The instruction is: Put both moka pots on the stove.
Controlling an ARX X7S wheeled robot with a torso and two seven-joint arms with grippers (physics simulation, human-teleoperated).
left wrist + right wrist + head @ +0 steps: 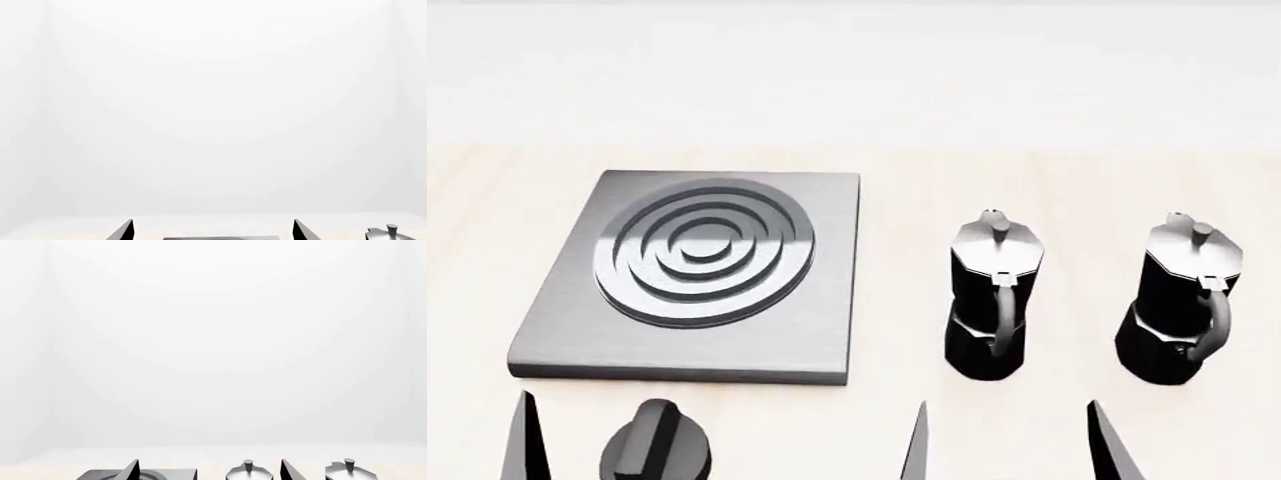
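Pots (pixel 998 295) (pixel 1182 300) upright beyond right gripper (pixel 1008 445) | both grippers (pixel 614 445) spread wide, empty | stove (pixel 814 330) bare

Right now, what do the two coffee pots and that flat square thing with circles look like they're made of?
The left moka pot and right moka pot look like glossy black painted metal or enamel: their faceted sides catch bright highlights. Their lids look silvery, like polished metal. The stove looks like brushed grey metal, with soft streaky shine and dark rings. It's a simulated picture, so this is only how they look.

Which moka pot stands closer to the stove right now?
The left moka pot, next to the stove; the other pot stands farther right. Both are upright.
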